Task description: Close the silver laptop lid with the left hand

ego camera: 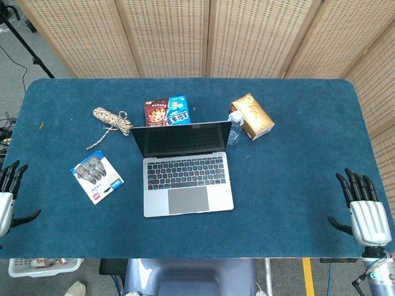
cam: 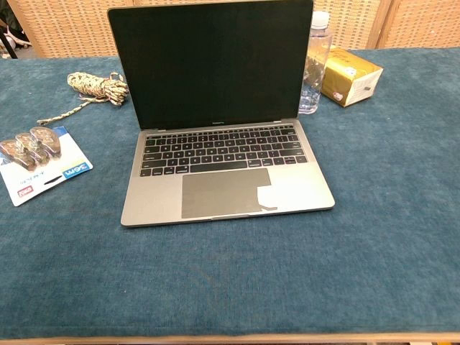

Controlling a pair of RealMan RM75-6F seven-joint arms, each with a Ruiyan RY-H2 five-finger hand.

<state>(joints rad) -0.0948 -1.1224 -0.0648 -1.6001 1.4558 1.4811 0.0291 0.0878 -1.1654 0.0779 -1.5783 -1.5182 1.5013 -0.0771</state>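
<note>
Your silver laptop (ego camera: 185, 169) sits open near the middle of the blue table (ego camera: 296, 185), its lid upright with a dark screen and the keyboard facing the near edge. Your left hand (ego camera: 8, 196) rests at the left edge toward the near corner, holding nothing, fingers spread and pointing away from you, well apart from the laptop. Your right hand (ego camera: 364, 213) lies by the near right corner, also empty with fingers apart. Behind the lid, toward the far edge, stands a snack box (ego camera: 167, 111); a clear water bottle (ego camera: 235, 127) stands just beside the lid's right side, with a gold box (ego camera: 252, 116) next to it. A coiled rope (ego camera: 111, 121) lies left of the lid, and a blister pack (ego camera: 97, 176) lies left of the keyboard.
</note>
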